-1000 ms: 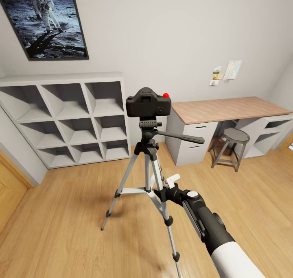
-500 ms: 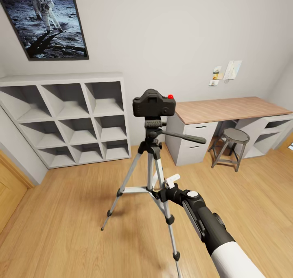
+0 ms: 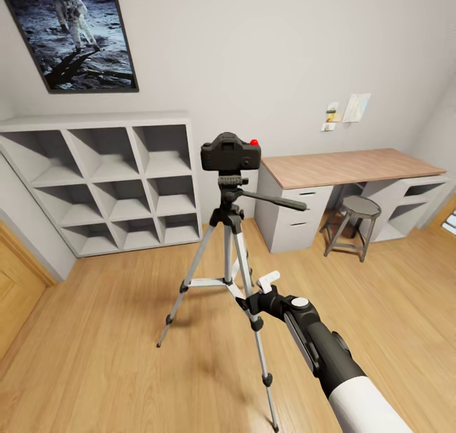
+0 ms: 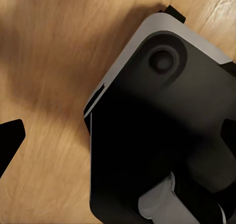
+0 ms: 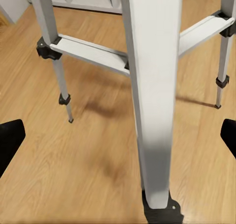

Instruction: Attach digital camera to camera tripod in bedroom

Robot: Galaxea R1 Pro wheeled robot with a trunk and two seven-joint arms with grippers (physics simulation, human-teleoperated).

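Bedroom with light plank floor (image 3: 95, 357), pale wall, white cube shelves (image 3: 101, 186) at the left, a wood-topped desk (image 3: 342, 167) at the right.

Mid-floor, well apart from shelves and desk: the camera tripod (image 3: 228, 249), upright on three spread silver legs, pan handle (image 3: 272, 200) sticking out toward the desk.

Reaching in low from the right: the right arm (image 3: 323, 351), with the right gripper (image 3: 256, 292) at the near leg (image 5: 147, 86). Seen from the right wrist, fingertips spread wide at either edge, the leg between them and touching neither; apart, clamped on nothing.

Left gripper (image 4: 118, 138) hanging over the floor above the robot's dark base (image 4: 167, 62). One black fingertip (image 4: 11, 135) far out to the side, so read as apart and empty.

Seated on the tripod head, level and square: the digital camera (image 3: 229, 154), red button (image 3: 254, 142) on top. Judged attached, or as good as.

Main risk from here lies with the right gripper. Pulling back crookedly, or swinging sideways, could catch the straddled leg and drag or tip a tall, top-heavy stand, throwing the camera off its head. Safest to back straight out along the fingers' line, keeping them wide.
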